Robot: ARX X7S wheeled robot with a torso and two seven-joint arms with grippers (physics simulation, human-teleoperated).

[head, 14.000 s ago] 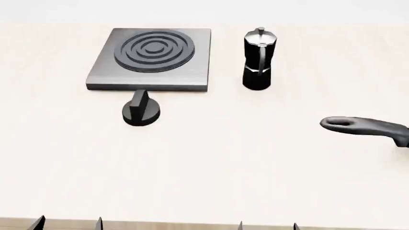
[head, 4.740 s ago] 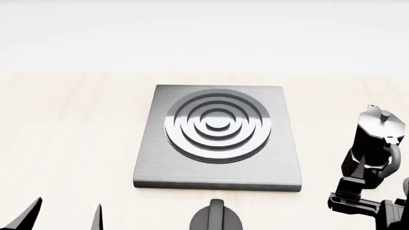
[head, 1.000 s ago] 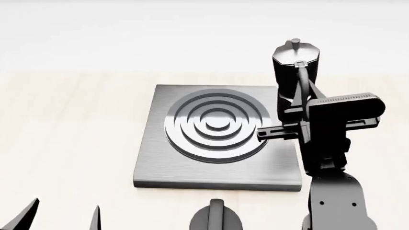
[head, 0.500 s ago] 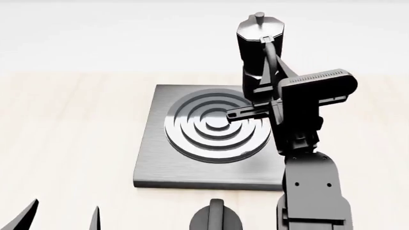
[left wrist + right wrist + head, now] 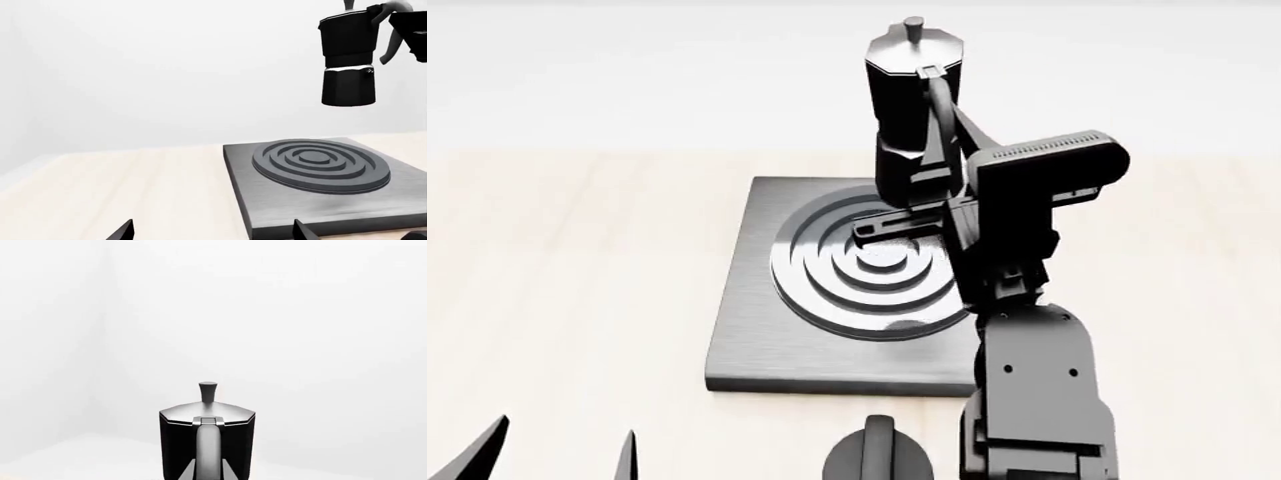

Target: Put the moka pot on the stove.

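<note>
The moka pot (image 5: 910,95) is black and faceted, with a grey lid and a small knob. It hangs upright in the air above the stove (image 5: 745,340), over the burner rings (image 5: 874,265), well clear of them as the left wrist view shows. My right gripper (image 5: 940,172) is shut on the pot's curved handle. The right wrist view shows the pot (image 5: 207,437) from the handle side with my right gripper (image 5: 209,473) round the handle. The pot (image 5: 347,60) and stove (image 5: 267,207) also show in the left wrist view. My left gripper (image 5: 561,455) is open and empty, low at the front left.
A short black round knob (image 5: 878,460) with a ridge sits on the pale table just in front of the stove's front edge. My right arm (image 5: 1034,400) reaches up over the stove's front right corner. A white wall stands behind the table.
My right gripper has carried the moka pot to the left, from above the stove's back right corner to above the burner rings. The left gripper has not moved.
</note>
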